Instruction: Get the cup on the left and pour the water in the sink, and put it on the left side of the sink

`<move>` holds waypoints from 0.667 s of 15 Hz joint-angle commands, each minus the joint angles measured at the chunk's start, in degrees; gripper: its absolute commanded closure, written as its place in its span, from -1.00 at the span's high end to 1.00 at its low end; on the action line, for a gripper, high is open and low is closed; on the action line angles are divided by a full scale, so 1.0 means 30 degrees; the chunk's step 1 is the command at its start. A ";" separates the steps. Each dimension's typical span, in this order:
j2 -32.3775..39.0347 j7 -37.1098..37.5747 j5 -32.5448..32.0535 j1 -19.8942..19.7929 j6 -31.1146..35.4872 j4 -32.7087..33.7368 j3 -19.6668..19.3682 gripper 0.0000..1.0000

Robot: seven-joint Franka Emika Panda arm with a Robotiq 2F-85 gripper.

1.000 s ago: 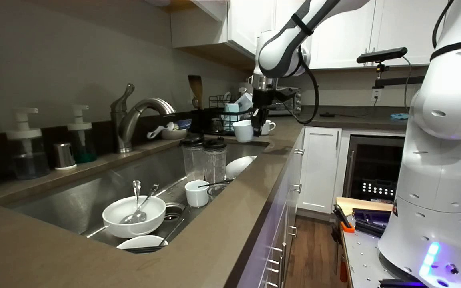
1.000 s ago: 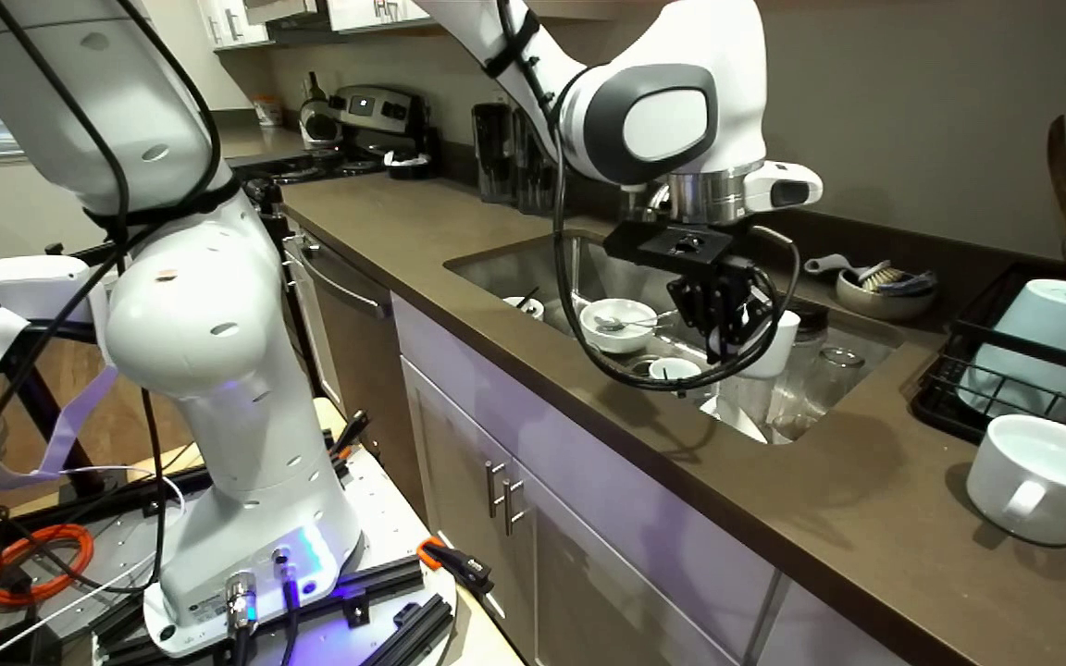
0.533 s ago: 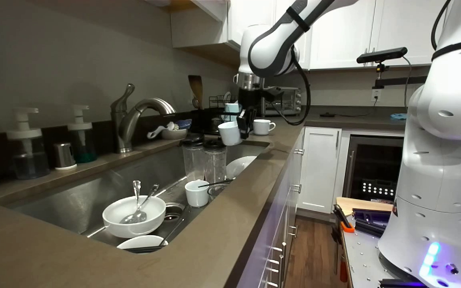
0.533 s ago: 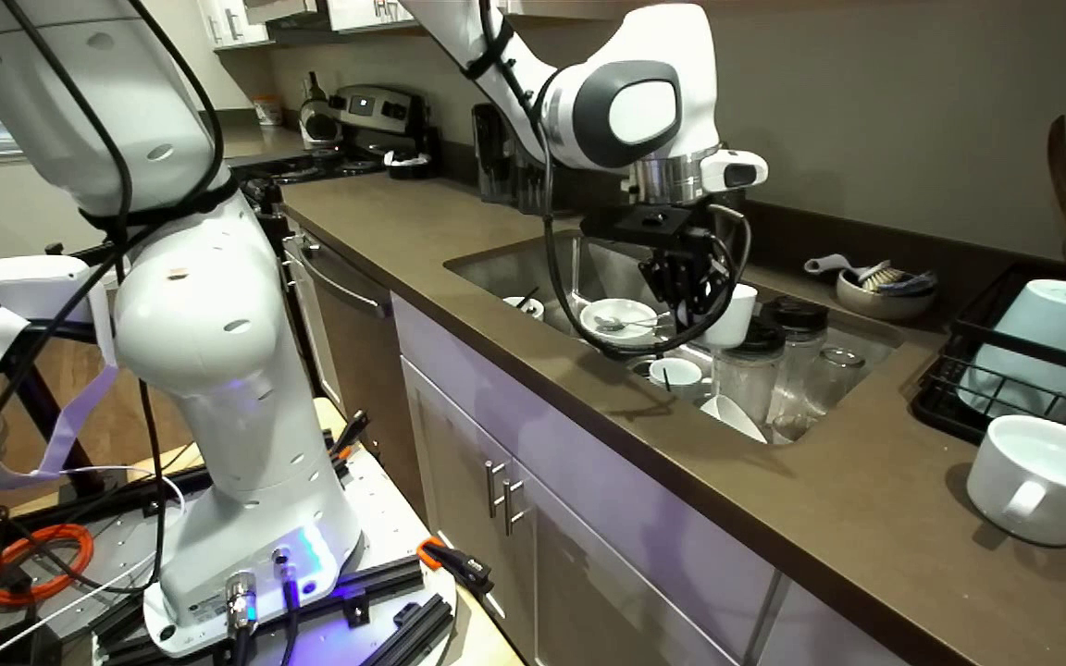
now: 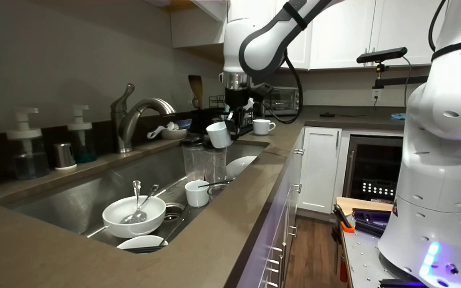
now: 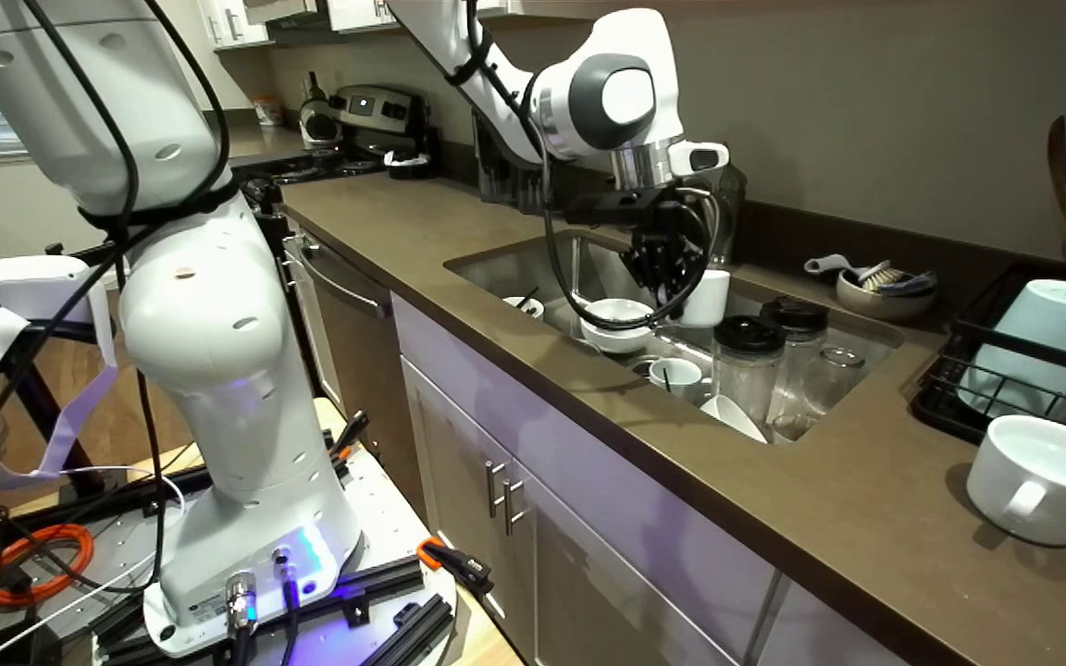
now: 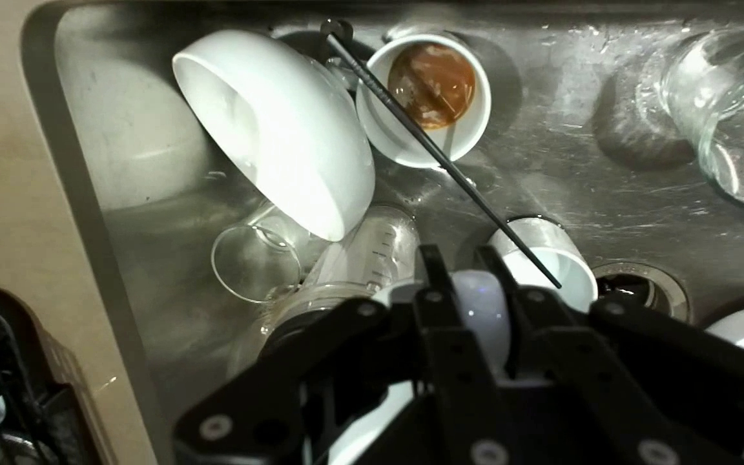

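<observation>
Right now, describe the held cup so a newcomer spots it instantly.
Start at the steel sink in the brown counter. Over it, the black gripper holds a tilted white cup. Unlike the other cups in the sink and the mug on the counter, it hangs in midair.

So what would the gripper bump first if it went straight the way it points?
Probably the sink bottom between the jar and the little white cup, or maybe the black stick; depth is hard to judge.
</observation>
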 commanded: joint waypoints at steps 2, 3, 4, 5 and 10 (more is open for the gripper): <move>0.0680 0.2203 -0.2631 0.0425 -0.1693 0.0994 0.0811 -0.85; 0.0820 0.2439 -0.2945 0.0595 -0.2036 0.1128 0.0906 -0.85; 0.0926 0.2429 -0.2982 0.0813 -0.2439 0.1232 0.0992 -0.85; 0.1045 0.2393 -0.2983 0.1017 -0.2777 0.1328 0.1059 -0.85; 0.1288 0.2100 -0.3146 0.1889 -0.4467 0.1816 0.1354 -0.85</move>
